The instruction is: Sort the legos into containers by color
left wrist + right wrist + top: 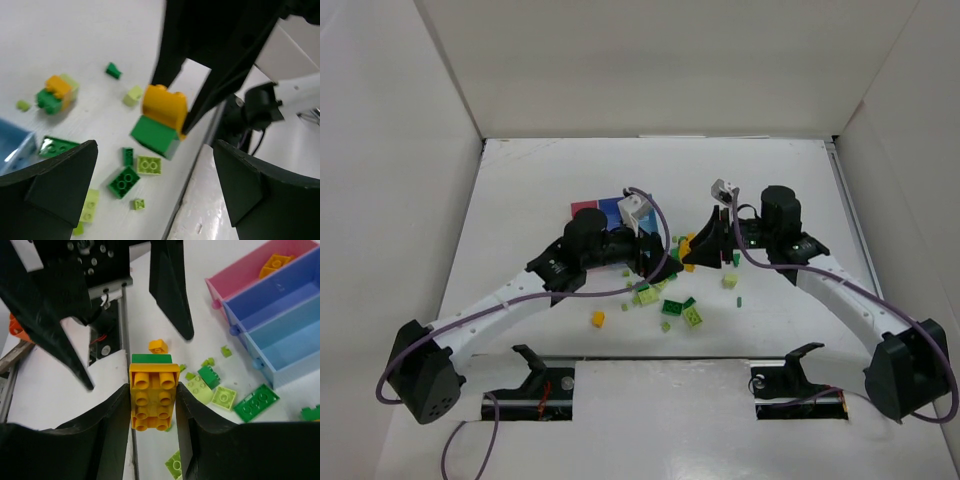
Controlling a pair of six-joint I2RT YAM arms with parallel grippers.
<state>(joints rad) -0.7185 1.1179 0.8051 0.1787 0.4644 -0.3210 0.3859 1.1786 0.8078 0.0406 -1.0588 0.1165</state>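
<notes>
One white counter (520,200) holds it all. On it sit three bins joined in a row: a pink bin (250,270), a blue bin (280,295) and a light blue bin (292,335). The left claw (155,145) is spread wide with nothing in it. The right claw (153,395) squeezes a yellow brick (153,405) stuck on a green brick (151,359). Another yellow piece (274,262) lies in the pink bin. Small green legos (220,396) lie loose near the bins.

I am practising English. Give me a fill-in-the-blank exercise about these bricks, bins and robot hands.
1. The right hand holds a yellow brick stuck to a ___ brick.
2. The left hand is not shut but ___.
3. The bin that contains a second yellow brick is ___.
Missing words: green, open, pink.
</notes>
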